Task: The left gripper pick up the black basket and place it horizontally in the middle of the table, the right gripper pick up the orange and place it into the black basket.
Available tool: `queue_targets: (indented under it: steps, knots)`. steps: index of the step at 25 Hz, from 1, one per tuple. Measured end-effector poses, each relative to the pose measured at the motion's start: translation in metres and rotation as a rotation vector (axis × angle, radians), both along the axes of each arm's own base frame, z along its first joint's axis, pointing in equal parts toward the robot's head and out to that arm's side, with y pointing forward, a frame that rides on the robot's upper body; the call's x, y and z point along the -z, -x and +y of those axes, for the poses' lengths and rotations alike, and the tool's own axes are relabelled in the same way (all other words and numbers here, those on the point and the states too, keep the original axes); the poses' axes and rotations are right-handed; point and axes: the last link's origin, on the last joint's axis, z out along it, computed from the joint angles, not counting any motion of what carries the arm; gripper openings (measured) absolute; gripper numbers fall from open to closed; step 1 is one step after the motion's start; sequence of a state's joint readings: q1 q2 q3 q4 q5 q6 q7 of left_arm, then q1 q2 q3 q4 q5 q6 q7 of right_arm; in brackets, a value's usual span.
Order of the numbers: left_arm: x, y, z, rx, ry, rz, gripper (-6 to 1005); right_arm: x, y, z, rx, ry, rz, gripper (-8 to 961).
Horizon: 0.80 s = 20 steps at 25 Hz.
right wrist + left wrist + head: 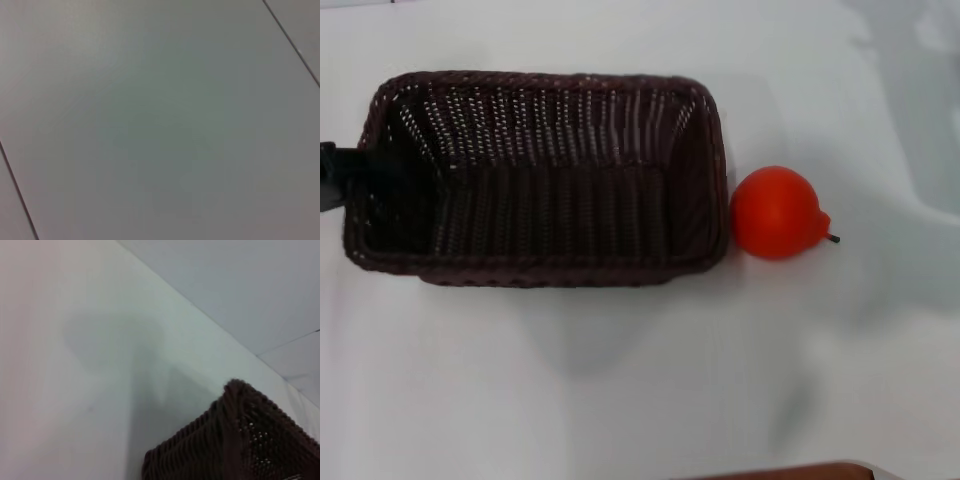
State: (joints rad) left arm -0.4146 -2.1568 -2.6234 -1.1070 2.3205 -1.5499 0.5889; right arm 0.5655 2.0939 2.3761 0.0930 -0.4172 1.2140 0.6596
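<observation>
A large dark woven basket with sloping sides and braided rim lies lengthwise mid-surface, nearer its left edge; the left hand grasps its left rim. A smooth reddish orange sits just beside its right end; release gently without nudging it. The right hand is unseen.

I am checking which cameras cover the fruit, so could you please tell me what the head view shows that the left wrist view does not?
Only the head view shows the orange, lying on the table just beside the black basket's right end, the basket's whole empty inside, and the left tool at its left rim. Only the left wrist view shows the basket's outer corner close up, with its shadow on the table. Both share the basket and the white table.
</observation>
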Motion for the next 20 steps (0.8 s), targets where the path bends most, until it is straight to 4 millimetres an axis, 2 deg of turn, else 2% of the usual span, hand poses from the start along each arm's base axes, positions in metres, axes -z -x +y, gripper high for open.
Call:
queue_targets:
  steps: [14,18,20]
  knots:
    - [-0.005,0.009,-0.016,-0.021,0.011,0.002,588,0.001,0.002,0.002,-0.015,0.028,-0.012,933]
    - [-0.024,0.014,-0.017,0.006,-0.076,0.017,615,-0.003,0.015,0.02,-0.113,0.191,-0.051,921]
    - [-0.041,0.016,-0.018,0.066,-0.163,0.016,617,-0.008,0.025,0.029,-0.185,0.325,-0.09,915]
